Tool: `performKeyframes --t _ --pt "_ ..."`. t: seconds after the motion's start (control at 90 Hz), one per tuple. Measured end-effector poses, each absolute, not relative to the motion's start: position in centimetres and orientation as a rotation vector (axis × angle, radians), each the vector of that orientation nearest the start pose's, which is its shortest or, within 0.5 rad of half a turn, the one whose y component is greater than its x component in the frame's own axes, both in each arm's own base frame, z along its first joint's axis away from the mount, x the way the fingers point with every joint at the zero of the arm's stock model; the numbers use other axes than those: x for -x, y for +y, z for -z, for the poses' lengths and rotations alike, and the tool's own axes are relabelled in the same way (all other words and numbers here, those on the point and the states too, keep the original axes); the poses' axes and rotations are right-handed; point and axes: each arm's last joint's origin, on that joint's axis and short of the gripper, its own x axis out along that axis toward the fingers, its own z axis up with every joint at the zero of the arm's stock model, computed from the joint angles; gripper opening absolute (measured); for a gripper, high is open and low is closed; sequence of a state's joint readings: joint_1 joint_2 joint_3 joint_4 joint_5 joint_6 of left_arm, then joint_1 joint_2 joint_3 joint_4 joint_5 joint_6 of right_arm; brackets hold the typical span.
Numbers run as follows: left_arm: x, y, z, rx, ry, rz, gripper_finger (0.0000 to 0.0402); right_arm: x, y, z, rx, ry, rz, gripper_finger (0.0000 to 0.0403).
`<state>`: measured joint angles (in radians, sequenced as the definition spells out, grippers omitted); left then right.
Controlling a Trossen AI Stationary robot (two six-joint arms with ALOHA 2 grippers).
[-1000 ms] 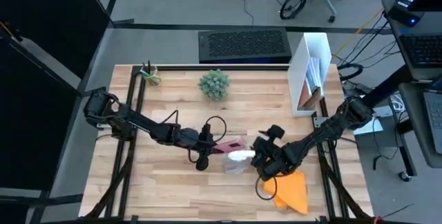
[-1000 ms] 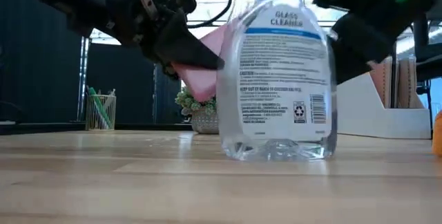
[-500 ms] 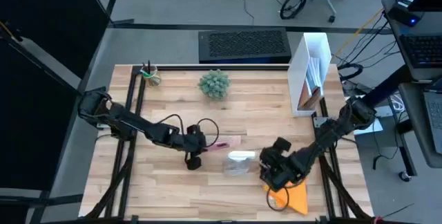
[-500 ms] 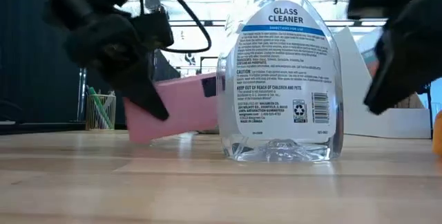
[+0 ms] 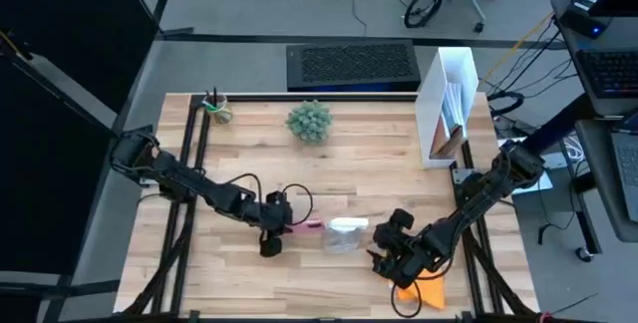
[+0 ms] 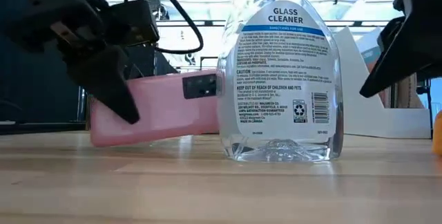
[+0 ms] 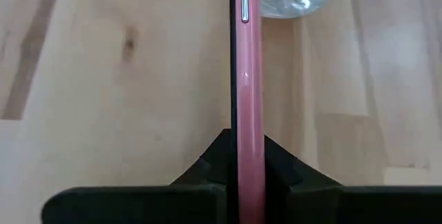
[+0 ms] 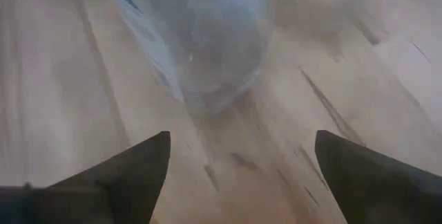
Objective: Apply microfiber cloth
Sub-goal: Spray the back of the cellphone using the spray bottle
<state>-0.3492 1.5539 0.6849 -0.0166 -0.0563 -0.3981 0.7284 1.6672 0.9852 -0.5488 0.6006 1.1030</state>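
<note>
We take the wooden table (image 5: pixel 249 134) as a clock face seen from above, with 12 at the far edge by the keyboard. At about 2 o'clock a white file holder (image 5: pixel 451 104) stands, at 12 o'clock a small green plant (image 5: pixel 309 121), and at 11 o'clock a pen cup (image 5: pixel 215 107).

Near the centre, slightly toward 5 o'clock, the clear glass cleaner bottle (image 6: pixel 280 72) stands upright. The left gripper (image 5: pixel 271 231) sits just beside it at about 7 o'clock, fingers clamped on the pink-cased phone (image 6: pixel 155 106), which it holds on edge, close to the table or touching it; the left wrist view shows the phone (image 7: pixel 246 92) pinched between both fingers. The right gripper (image 5: pixel 389 253) is at about 5 o'clock, fingers spread wide with nothing between them; its wrist view shows the bottle base ahead and bare wood. The microfiber cloth (image 5: pixel 424 293) lies at about 5 o'clock near the front edge, just beside the right gripper and partly hidden under that arm.

We judge the step in hand to be fetching the cloth: it is not yet grasped. The next move calls for the right gripper to lower onto the cloth, close on a fold, and carry it past the bottle to the phone without tipping the bottle
</note>
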Motion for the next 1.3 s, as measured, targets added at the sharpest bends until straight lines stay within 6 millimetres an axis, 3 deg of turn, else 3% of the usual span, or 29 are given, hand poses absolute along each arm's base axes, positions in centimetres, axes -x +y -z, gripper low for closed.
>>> performKeyframes --t 0.4,0.656,0.944,1.3 --pt "-26.7 -9.6 -14.7 0.217 0.875 0.104 0.0015 -24.4 19.4 -17.3 -0.285 0.794 0.386 0.0339" --pt "-26.8 -9.9 -14.8 0.234 0.867 0.161 0.0015 -25.6 19.7 -15.4 -0.277 0.753 0.424 0.0339" --pt "-26.4 -10.8 -14.8 0.243 0.882 0.212 0.0015 -25.6 17.7 -14.7 -0.168 0.843 0.521 0.0339" --pt "-26.8 -11.0 -15.2 0.274 0.825 0.221 0.0015 -27.7 15.5 -15.0 -0.053 0.821 0.514 0.0339"
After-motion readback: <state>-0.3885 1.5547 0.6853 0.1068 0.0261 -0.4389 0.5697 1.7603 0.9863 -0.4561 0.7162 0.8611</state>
